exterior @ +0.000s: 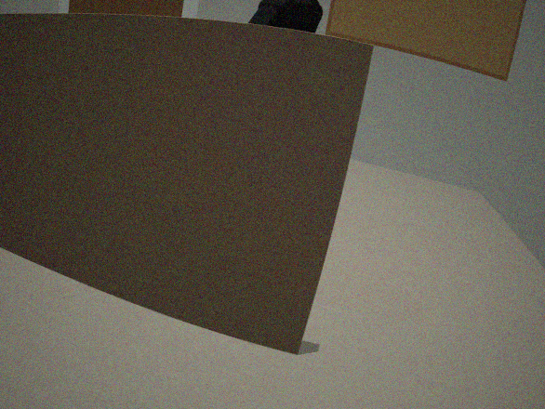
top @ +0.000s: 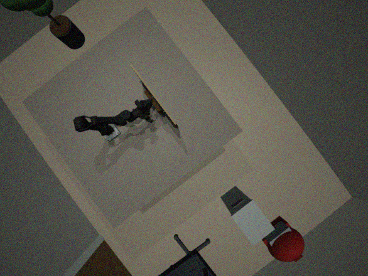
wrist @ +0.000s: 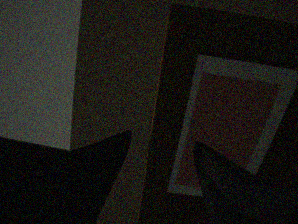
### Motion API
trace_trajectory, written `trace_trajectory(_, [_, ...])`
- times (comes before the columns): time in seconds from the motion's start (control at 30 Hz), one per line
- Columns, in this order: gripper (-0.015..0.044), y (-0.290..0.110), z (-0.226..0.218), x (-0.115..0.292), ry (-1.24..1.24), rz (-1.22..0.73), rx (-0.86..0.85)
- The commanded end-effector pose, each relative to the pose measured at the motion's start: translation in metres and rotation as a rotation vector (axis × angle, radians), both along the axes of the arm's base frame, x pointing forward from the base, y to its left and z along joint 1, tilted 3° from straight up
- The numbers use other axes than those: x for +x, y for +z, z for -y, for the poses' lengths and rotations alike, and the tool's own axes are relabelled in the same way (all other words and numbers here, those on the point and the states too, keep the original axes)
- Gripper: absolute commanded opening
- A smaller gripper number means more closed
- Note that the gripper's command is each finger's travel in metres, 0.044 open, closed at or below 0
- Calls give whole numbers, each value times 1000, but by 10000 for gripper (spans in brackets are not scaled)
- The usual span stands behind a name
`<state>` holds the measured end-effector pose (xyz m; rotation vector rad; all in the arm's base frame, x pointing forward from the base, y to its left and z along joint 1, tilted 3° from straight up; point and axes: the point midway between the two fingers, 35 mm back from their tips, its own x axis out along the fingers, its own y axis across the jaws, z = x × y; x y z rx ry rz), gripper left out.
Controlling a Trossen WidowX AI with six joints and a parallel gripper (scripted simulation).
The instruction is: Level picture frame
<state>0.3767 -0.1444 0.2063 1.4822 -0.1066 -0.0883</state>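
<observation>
The picture frame (wrist: 182,35) (top: 157,108) has a dark border, a pale mat and a reddish picture. It hangs on a brown panel (wrist: 120,60) (top: 135,71) (exterior: 177,186). In the wrist view its side edges lean slightly more than the panel's edge; the exact tilt is unclear. My gripper (wrist: 162,141) is open, close to the frame. In the wrist view one fingertip shows over the picture and the other over bare panel, with the frame's left edge between them; no grip shows. The screw and notched strip are hidden. The exterior view shows only the panel's back.
The arm base (top: 114,135) stands on the grey mat (top: 94,75). A potted plant (top: 61,26) is at the upper left. A grey and white box-like object (top: 252,221) and a red round object (top: 287,246) are at the lower right. A dark arm part (exterior: 293,14) shows above the panel.
</observation>
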Motion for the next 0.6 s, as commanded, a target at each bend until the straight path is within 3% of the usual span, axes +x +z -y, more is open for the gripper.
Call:
trace_trajectory(0.0, [260, 1, 1, 0, -3, 4, 2])
trace_trajectory(0.23, [260, 1, 1, 0, -3, 4, 2])
trace_trajectory(0.43, [103, 1, 1, 0, -3, 4, 2])
trace_trajectory(0.57, [76, 1, 1, 0, -3, 4, 2])
